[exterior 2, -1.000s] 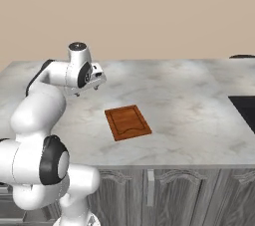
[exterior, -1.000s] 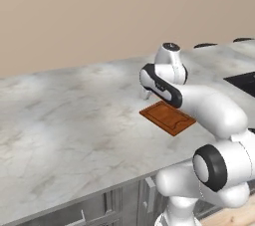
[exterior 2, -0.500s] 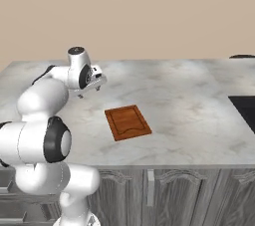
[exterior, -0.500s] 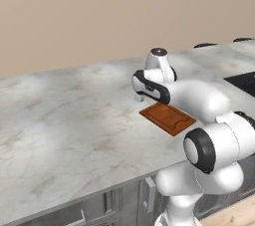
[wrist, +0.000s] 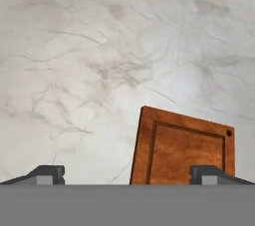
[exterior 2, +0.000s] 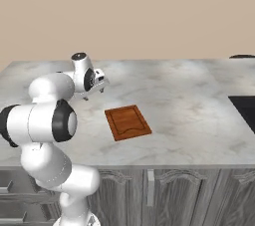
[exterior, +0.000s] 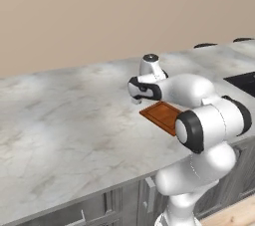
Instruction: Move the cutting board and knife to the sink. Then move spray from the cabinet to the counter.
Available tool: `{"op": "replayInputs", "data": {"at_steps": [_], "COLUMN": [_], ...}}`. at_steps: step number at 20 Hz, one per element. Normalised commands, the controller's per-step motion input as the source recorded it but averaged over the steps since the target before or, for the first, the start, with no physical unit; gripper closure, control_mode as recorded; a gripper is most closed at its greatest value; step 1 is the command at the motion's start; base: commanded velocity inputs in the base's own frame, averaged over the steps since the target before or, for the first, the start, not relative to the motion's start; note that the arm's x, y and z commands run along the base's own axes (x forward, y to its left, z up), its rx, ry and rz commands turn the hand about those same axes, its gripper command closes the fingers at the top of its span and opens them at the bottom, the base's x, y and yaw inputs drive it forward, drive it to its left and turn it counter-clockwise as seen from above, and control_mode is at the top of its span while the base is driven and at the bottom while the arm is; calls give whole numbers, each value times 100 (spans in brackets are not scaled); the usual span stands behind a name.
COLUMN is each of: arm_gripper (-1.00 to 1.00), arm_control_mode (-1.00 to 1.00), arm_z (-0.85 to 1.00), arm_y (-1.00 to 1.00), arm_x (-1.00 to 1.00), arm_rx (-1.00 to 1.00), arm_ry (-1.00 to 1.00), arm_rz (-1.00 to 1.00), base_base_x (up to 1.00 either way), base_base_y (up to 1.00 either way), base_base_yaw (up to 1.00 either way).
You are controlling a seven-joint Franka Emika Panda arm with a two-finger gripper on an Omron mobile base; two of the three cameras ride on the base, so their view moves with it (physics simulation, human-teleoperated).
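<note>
The first step, fetching the cutting board (exterior 2: 128,122), is only beginning. The gripper (exterior 2: 97,86) hangs above the counter (exterior 2: 189,90), jaws spread wide and empty, beside the board's far corner. Next it must descend over a board edge. The board lies flat near the counter's front edge: reddish-brown, grooved.

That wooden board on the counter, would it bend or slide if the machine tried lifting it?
The cutting board looks like solid wood, so probably stiff. It lies flat on the smooth marble counter, so it may slide when nudged, and its low edge could be awkward to grasp.
</note>
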Motion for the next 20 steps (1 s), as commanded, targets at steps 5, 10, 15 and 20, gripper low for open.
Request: {"op": "replayInputs", "data": {"at_steps": [5, 10, 15, 20], "arm_gripper": [-100, -100, -100, -100], "arm_control_mode": [-100, -100, -100, -100], "arm_z": [-47, -38, -38, -38], "arm_y": [-2, -9, -19, -15], "arm_x": [35, 32, 23, 24], "arm_rx": [-7, -3, 0, 0], "arm_ry": [0, 1, 1, 0], "arm_rz": [0, 0, 0, 0], "base_base_x": [0, 0, 0, 0], "base_base_y": [0, 0, 0, 0], "base_base_yaw": [0, 0, 0, 0]}}
